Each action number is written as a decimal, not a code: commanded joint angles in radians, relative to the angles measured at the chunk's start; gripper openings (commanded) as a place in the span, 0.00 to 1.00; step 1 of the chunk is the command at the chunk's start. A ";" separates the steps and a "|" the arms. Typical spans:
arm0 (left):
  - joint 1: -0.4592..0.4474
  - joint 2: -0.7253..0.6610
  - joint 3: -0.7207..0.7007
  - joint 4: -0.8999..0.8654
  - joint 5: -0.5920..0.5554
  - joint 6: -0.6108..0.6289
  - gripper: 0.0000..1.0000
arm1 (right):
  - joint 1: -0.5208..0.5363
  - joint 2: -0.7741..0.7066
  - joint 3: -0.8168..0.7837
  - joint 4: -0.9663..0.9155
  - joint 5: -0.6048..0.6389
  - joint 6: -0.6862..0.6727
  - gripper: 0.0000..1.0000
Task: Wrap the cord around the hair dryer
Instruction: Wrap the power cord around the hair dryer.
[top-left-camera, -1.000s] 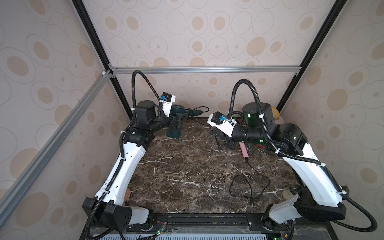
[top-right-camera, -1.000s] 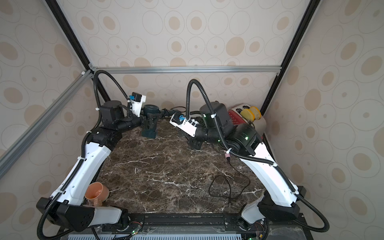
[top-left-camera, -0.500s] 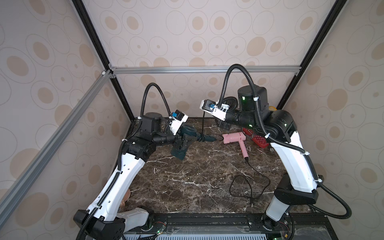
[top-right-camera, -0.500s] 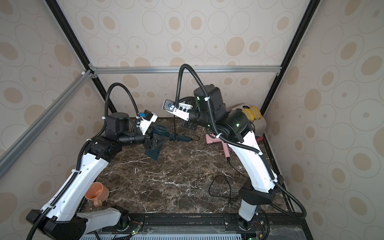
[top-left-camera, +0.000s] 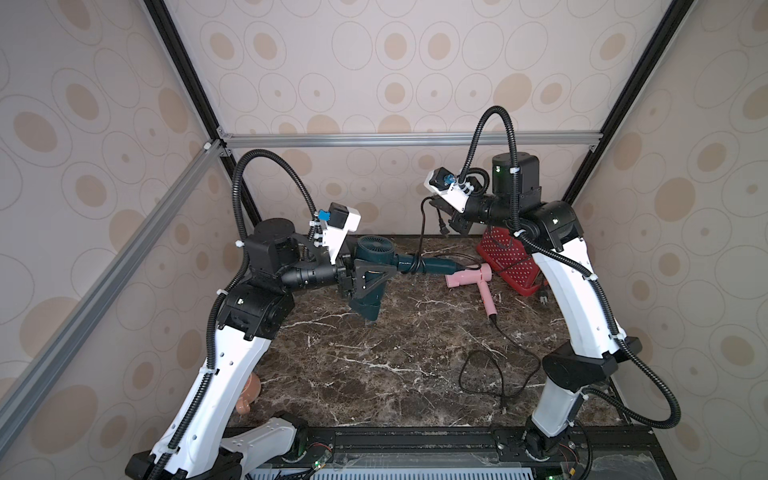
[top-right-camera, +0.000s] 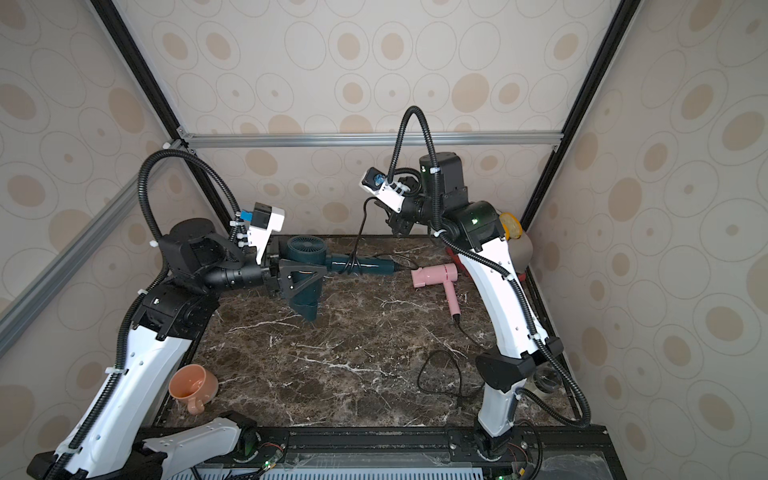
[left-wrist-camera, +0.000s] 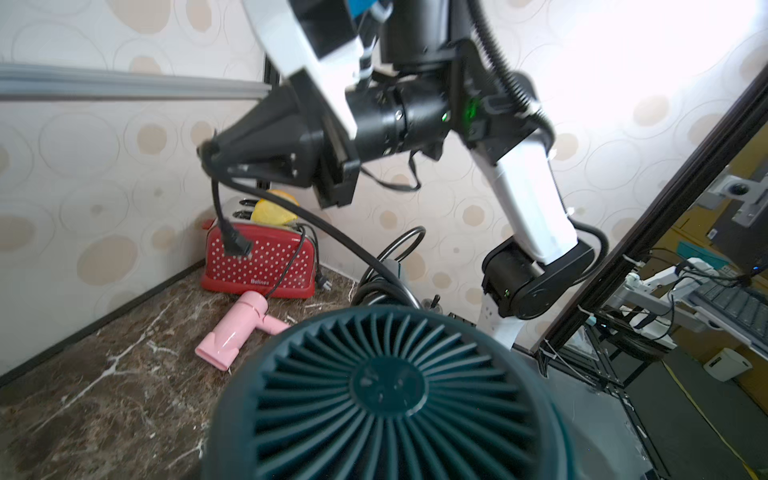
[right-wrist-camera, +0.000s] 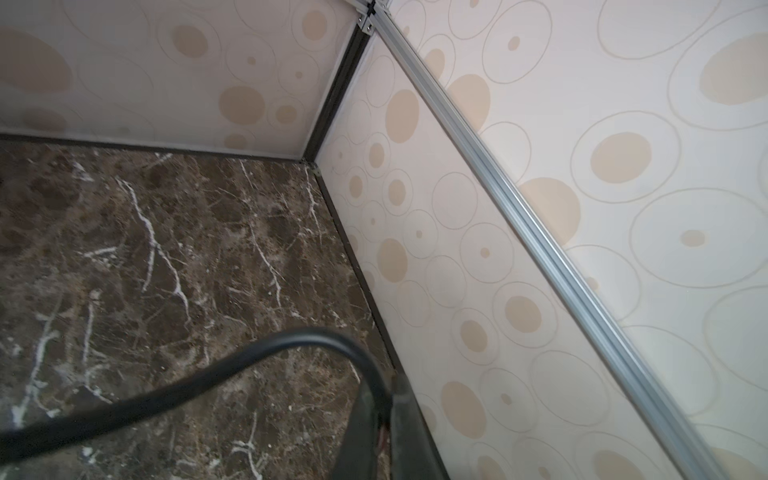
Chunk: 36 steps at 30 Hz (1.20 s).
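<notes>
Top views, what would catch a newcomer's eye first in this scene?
The dark teal hair dryer held sideways by the left fingers at the back of the table, its black cord looped round the handle and rising to the right fingers, which pinch it near the plug. Next, the pink hair dryer lying to its right, beside a red dotted toaster in the back right corner.

The worktop (top-left-camera: 353, 365) lies open in the middle. At the back a cord (top-left-camera: 421, 232) rises from the teal hair dryer (top-left-camera: 376, 249) to the right end effector (top-left-camera: 435, 203). A pink hair dryer (top-left-camera: 469, 276), its cable (top-left-camera: 482, 351) and a toaster (top-left-camera: 494, 249) crowd the right.
</notes>
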<state>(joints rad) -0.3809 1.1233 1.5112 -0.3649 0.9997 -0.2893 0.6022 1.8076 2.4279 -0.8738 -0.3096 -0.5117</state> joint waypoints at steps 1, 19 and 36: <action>0.005 -0.007 0.077 0.237 0.099 -0.143 0.00 | -0.034 -0.007 -0.070 0.074 -0.145 0.098 0.00; 0.106 0.114 0.117 0.874 -0.170 -0.474 0.00 | -0.108 -0.303 -0.742 0.535 -0.341 0.476 0.00; 0.105 0.258 0.302 1.066 -0.230 -0.620 0.00 | -0.107 -0.341 -0.924 0.721 -0.364 0.689 0.00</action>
<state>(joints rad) -0.2836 1.4315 1.6825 0.3931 0.8780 -0.8597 0.5045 1.4475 1.5608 -0.0898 -0.6785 0.1112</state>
